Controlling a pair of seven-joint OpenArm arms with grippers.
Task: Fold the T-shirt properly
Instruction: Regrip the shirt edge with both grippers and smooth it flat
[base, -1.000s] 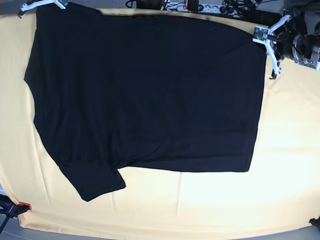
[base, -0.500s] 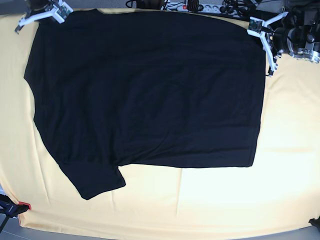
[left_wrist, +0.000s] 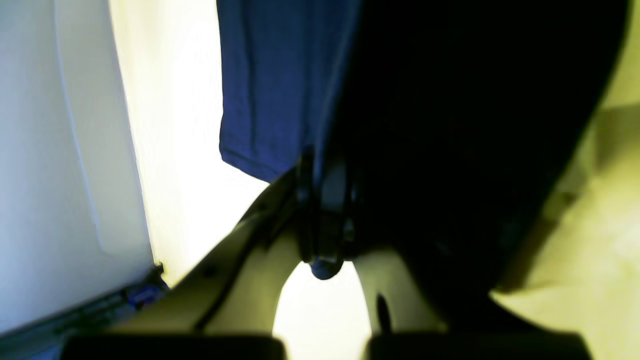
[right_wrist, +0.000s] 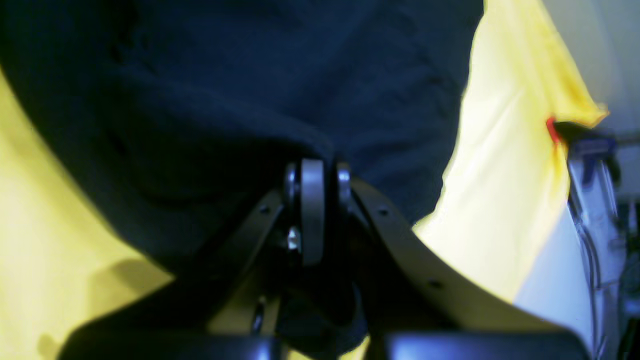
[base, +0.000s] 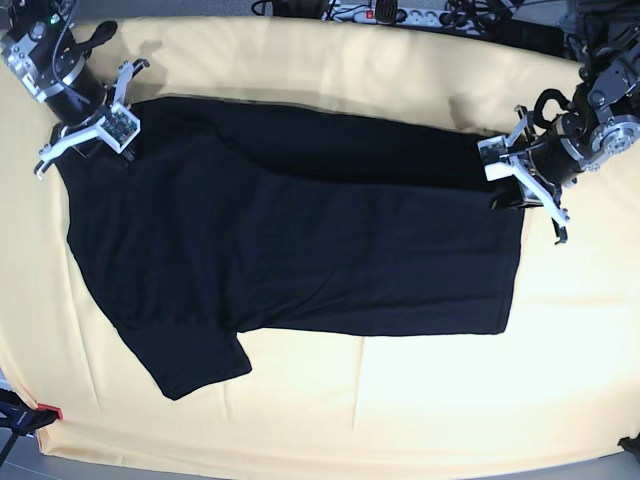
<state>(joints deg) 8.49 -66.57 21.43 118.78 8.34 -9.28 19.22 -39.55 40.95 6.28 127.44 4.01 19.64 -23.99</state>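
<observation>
Yellow cloth (base: 400, 420) bears the unmarked black T-shirt (base: 300, 260), pinched by left claw (base: 512, 182) and right claw (base: 92, 140).

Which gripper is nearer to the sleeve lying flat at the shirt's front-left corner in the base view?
Right. The right gripper pinches the T-shirt at its far edge, above the sleeve. The left gripper grips the opposite far corner, a shirt-width away.
</observation>
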